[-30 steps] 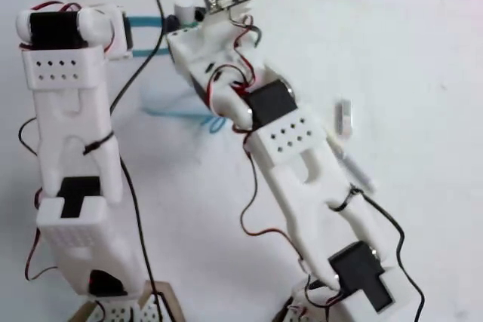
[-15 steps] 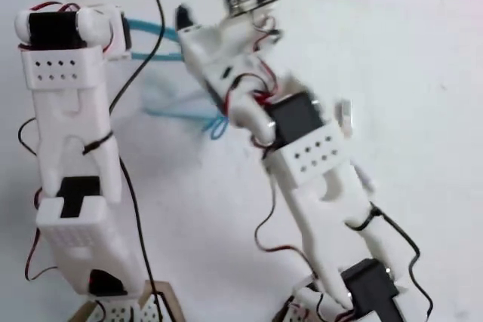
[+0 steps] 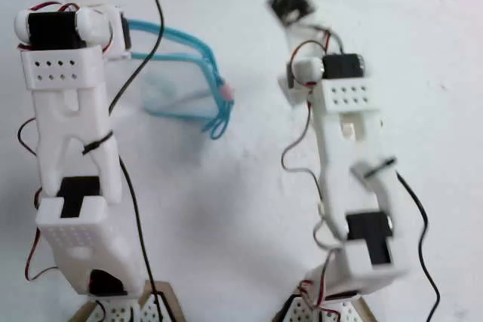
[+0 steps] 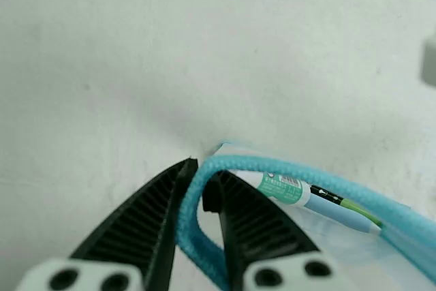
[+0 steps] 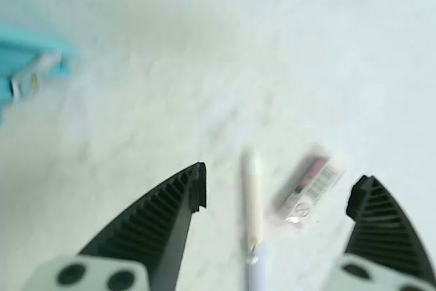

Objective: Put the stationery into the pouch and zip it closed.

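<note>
- While the left gripper pinches shut on the pouch at its blue rim, at least two pens lie inside it;
- well apart from the pouch, the right gripper hangs wide open and empty over a loose pen and a small wrapped piece;
- filling is the step in hand, I judge; next, lowering squarely astride the pen and closing.

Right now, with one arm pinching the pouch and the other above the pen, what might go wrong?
1. The open right end effector hangs over a pen and an eraser lying close together. Closing could catch both or knock the eraser away.
2. The left end effector pinches only the thin blue trim of the pouch. That could slip, and the pouch would shift.
</note>
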Robot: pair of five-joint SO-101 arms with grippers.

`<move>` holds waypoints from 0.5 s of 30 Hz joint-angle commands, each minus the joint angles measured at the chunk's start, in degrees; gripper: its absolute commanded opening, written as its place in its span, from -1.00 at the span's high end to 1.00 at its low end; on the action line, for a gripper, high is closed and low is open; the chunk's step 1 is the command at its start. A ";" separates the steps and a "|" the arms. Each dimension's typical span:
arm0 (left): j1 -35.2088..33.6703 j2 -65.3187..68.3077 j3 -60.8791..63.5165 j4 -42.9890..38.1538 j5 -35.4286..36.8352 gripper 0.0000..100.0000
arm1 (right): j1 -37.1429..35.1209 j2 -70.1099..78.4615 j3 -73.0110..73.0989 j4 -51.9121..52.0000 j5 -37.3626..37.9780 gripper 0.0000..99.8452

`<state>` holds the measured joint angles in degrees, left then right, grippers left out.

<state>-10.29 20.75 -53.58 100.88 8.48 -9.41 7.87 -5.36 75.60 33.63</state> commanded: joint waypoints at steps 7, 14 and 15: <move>-0.26 0.44 0.04 0.79 0.44 0.96 | 3.56 21.67 -15.65 5.05 13.10 0.36; -0.26 0.44 -0.04 0.79 0.44 0.96 | 5.85 37.23 -36.75 18.15 12.92 0.36; -0.26 0.44 -0.13 0.79 0.44 0.96 | 6.02 38.81 -39.91 20.35 12.92 0.36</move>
<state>-10.29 20.75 -53.58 100.88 8.48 -4.13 44.00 -35.08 90.29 46.11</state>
